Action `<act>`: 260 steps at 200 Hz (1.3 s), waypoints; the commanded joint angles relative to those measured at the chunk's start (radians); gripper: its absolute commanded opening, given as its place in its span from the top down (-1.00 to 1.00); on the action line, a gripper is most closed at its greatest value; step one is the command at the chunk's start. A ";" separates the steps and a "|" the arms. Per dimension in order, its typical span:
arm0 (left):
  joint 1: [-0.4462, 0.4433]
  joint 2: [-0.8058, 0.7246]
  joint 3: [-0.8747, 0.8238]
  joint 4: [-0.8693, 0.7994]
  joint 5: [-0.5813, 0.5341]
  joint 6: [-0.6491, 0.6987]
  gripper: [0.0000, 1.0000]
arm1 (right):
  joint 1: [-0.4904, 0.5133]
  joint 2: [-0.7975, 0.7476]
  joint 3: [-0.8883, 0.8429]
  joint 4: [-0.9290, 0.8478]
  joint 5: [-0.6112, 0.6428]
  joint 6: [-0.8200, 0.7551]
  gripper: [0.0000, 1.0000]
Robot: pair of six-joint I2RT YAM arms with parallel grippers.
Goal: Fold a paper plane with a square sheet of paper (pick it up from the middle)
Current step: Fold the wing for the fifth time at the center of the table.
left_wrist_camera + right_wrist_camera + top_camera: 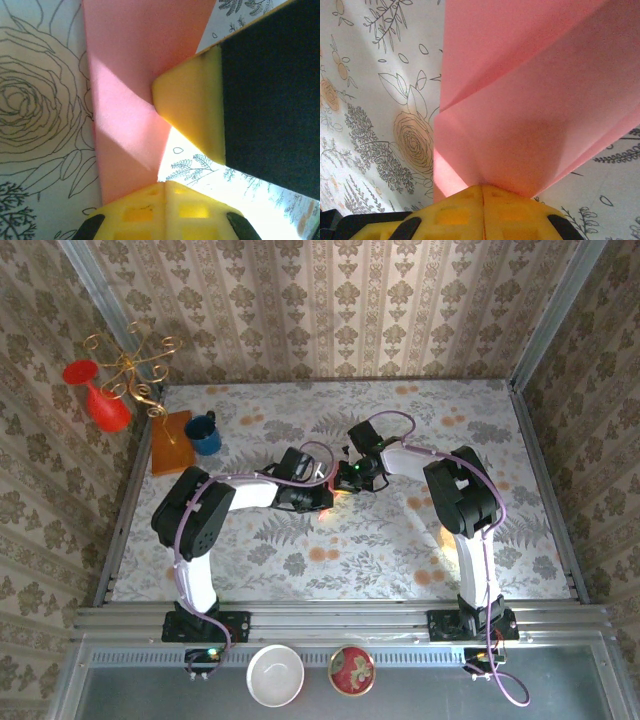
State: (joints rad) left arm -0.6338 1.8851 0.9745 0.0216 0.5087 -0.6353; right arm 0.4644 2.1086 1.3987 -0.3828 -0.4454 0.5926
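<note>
The thin, salmon-pink square sheet of paper (530,125), already creased into layers, was held between the 2 arms near the centre of the floral-patterned tabletop (400,540). The left jaws were clamped on its edge at the bottom of the left wrist frame. The right jaws were pinched on its folds at the bottom of the right wrist frame.

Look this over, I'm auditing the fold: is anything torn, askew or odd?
Nothing stands out. The left claw and right claw are both shut on the paper; its creases look sharp, with no tear visible.
</note>
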 commanded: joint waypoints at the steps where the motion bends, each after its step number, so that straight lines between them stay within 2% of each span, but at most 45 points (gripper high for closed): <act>1: -0.007 -0.023 -0.055 -0.103 -0.026 -0.004 1.00 | -0.007 0.064 -0.040 -0.091 0.078 0.018 0.81; 65: -0.066 -0.112 -0.122 -0.270 -0.083 0.030 1.00 | -0.013 0.059 -0.049 -0.080 0.085 0.032 0.81; 109: -0.056 -0.212 -0.152 -0.299 -0.080 0.031 1.00 | -0.012 0.034 -0.081 -0.060 0.078 0.048 0.81; 155: -0.023 -0.369 -0.122 -0.150 -0.064 0.005 1.00 | 0.003 -0.025 -0.174 0.032 0.043 0.140 0.81; 219: 0.011 -0.179 -0.028 -0.068 -0.024 -0.067 1.00 | 0.003 -0.072 -0.188 0.085 0.001 0.180 0.80; 260: 0.008 -0.122 0.007 -0.100 0.001 -0.075 1.00 | -0.001 -0.081 -0.188 0.111 -0.027 0.184 0.80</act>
State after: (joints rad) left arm -0.6228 1.7477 0.9394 -0.0669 0.4755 -0.6891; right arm 0.4637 2.0350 1.2415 -0.2134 -0.4770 0.7631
